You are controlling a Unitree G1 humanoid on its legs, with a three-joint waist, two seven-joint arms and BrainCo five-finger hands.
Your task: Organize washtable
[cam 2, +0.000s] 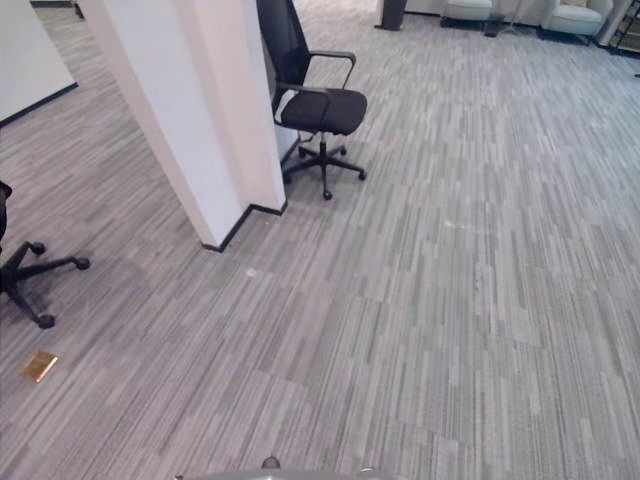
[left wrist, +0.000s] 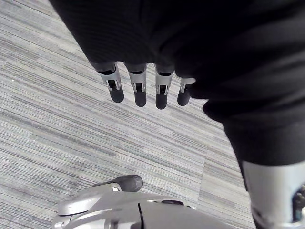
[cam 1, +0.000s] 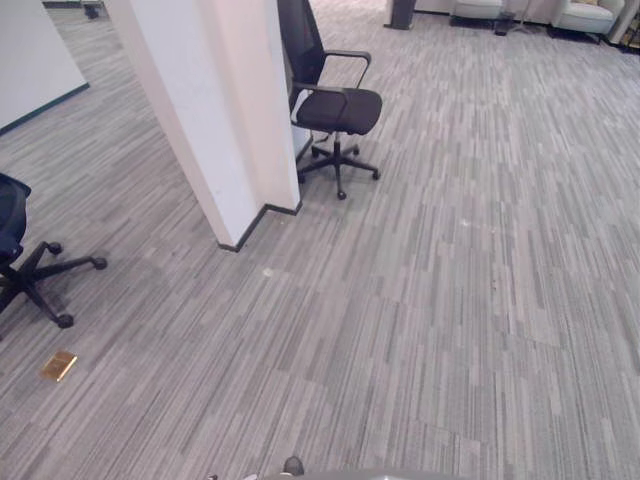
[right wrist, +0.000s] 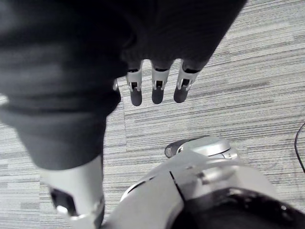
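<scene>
Left hand [left wrist: 139,89] and right hand [right wrist: 157,88] hang unclenched and empty over grey carpet [cam 1: 450,300].

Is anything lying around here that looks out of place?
Little stands out. A small white scrap lies on the carpet near the pillar base, and a brass-coloured plate sits on the carpet by the left chair, possibly just a floor fitting.
</scene>
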